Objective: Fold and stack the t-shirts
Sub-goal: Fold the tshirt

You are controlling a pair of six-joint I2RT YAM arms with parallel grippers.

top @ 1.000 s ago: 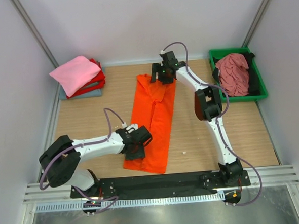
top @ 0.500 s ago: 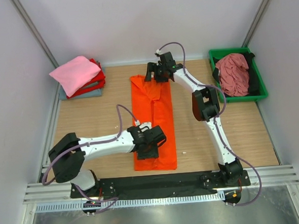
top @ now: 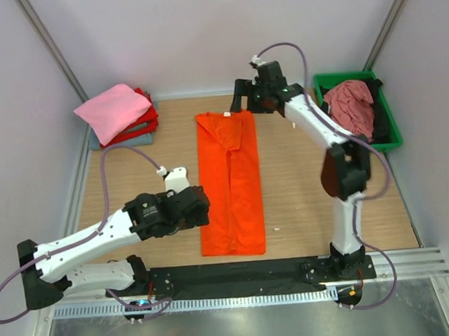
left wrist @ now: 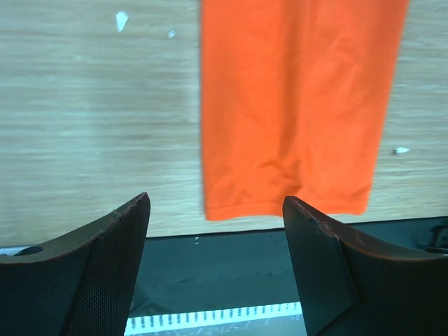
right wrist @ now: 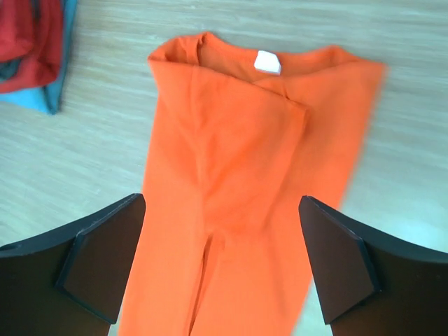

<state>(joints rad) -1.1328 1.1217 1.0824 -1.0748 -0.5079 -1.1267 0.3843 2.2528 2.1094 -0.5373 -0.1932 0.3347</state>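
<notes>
The bright orange t-shirt (top: 229,183) lies flat as a long narrow strip down the middle of the table, collar at the far end. My left gripper (top: 195,209) is open and empty, just left of the shirt's near part. In the left wrist view (left wrist: 217,269) the shirt's hem (left wrist: 294,112) lies beyond the fingers. My right gripper (top: 241,104) is open and empty, raised over the collar end. In the right wrist view (right wrist: 220,269) the shirt (right wrist: 245,175) and its white neck label (right wrist: 267,61) show below.
A folded stack stands at the far left: pink tee (top: 113,110) on top, red (top: 144,123) and grey-blue (top: 127,141) under it. A green tray (top: 388,131) at the far right holds a dusty rose tee (top: 350,108) and black cloth (top: 382,124). A black base plate (top: 239,275) runs along the near edge.
Both grippers have let go of the orange shirt. The left one has pulled back to the left, the right one has risen and moved right. The shirt now lies straight.
</notes>
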